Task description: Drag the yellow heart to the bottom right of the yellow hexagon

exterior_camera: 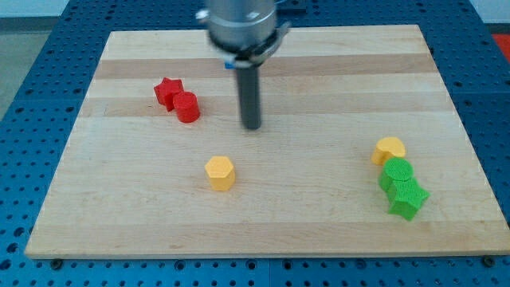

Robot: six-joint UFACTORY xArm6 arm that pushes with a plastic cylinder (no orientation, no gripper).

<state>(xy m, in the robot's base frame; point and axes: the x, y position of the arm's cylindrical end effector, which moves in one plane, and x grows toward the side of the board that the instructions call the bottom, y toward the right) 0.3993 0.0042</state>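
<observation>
The yellow hexagon lies a little left of the board's middle, toward the view's bottom. The yellow heart lies far at the view's right, touching the top of a green block. My tip rests on the board above and slightly right of the yellow hexagon, apart from it, and far left of the yellow heart. It touches no block.
A red star and a red cylinder-like block touch each other at the upper left. A green round block and a green star sit stacked close below the yellow heart. The wooden board lies on a blue pegboard.
</observation>
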